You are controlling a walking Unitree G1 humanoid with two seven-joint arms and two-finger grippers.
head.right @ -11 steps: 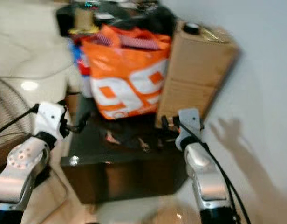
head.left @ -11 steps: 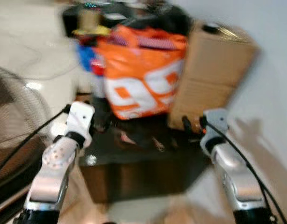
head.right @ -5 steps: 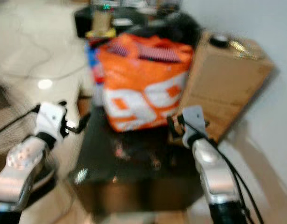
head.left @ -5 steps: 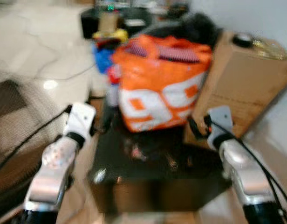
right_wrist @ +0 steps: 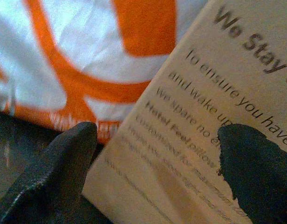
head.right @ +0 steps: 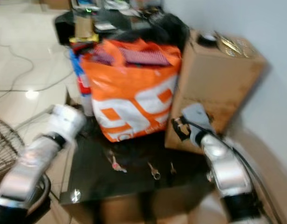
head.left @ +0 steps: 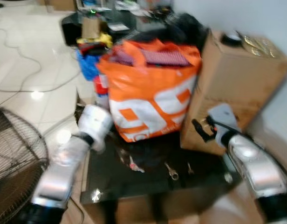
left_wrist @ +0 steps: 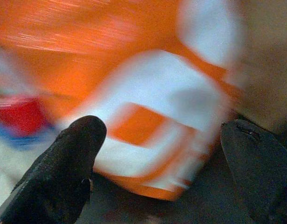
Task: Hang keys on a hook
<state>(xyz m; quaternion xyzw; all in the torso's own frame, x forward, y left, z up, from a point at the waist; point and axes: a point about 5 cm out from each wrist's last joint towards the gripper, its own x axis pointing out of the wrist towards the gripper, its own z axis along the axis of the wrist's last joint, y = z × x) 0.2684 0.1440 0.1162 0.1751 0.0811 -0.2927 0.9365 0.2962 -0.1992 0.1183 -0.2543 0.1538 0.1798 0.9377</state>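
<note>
Several small keys lie on a low black table (head.left: 111, 179): one with a pink tag (head.left: 133, 164), one more (head.left: 171, 172) beside it, and a third (head.right: 173, 168) further right. My left gripper (left_wrist: 162, 135) is held open over the table's left part, facing the orange bag, with nothing between its fingers. The left wrist (head.left: 94, 121) hides those fingers in the eye views. My right gripper (head.left: 201, 130) stands open above the table's right part, close to the cardboard box, and is empty as well.
An orange and white shopping bag (head.left: 153, 88) stands at the back of the table, with a tall cardboard box (head.left: 236, 88) to its right against the wall. A wire fan guard (head.left: 13, 163) is at the left. Clutter and cables (head.left: 36, 84) lie on the tiled floor behind.
The whole picture has shifted and sharpened as the camera moved. The left arm has reached a little further over the table. Both grippers stay open and empty.
</note>
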